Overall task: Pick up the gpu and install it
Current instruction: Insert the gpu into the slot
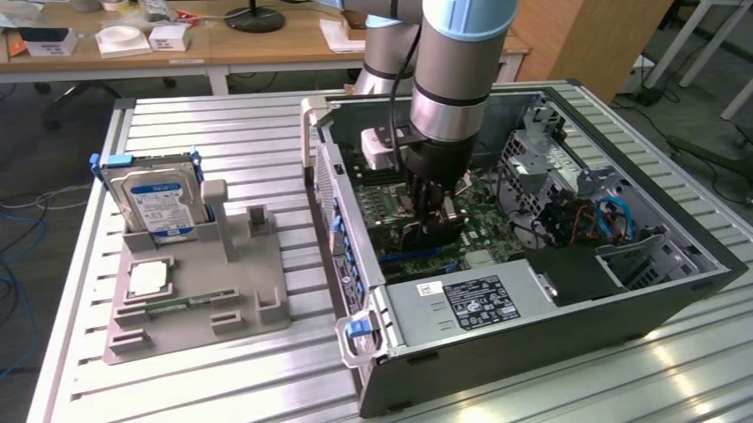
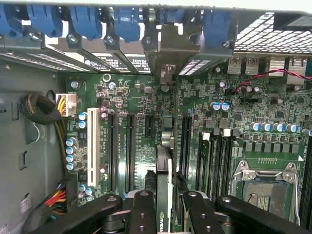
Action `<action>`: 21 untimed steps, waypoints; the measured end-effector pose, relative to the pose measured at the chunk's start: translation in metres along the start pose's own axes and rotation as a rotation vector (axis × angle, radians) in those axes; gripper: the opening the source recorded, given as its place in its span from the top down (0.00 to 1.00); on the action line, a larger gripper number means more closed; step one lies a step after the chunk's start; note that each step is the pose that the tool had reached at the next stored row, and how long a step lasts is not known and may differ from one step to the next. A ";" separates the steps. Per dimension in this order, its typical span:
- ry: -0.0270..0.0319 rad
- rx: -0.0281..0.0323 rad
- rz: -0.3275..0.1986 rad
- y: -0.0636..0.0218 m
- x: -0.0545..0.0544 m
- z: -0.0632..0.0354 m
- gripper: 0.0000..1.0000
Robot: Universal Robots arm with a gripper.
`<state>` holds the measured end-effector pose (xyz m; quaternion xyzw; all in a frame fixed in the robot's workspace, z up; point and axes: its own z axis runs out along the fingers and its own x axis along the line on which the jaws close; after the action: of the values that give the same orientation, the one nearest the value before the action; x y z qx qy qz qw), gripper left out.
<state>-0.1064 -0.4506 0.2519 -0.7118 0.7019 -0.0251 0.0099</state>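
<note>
The gpu is a thin dark card seen edge-on, held upright between my fingers; its silver bracket reaches toward the rear slot openings of the case. My gripper is shut on the card and hangs just above the green motherboard, in line with the long black expansion slots. In the exterior view my gripper is lowered inside the open computer case, with the gpu dark beneath it. I cannot tell whether the card's lower edge touches a slot.
Blue slot clips line the case's rear wall. A CPU socket and a cable bundle flank the slots. Outside the case, a grey holder carries a hard drive and a memory stick. The power supply sits nearby.
</note>
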 end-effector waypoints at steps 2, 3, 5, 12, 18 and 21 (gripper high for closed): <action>0.0008 -0.0004 0.000 0.0000 0.000 -0.0011 0.74; 0.0007 -0.0005 0.000 -0.0001 0.000 -0.0019 0.74; 0.0004 -0.0003 0.000 -0.0001 0.000 -0.0023 0.74; 0.0009 -0.0006 0.006 0.0000 0.001 -0.0024 0.74; 0.0016 -0.0009 0.020 -0.0001 0.001 -0.0023 0.74; 0.0018 -0.0009 0.025 -0.0001 0.001 -0.0023 0.74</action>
<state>-0.1065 -0.4513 0.2543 -0.7030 0.7107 -0.0253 0.0092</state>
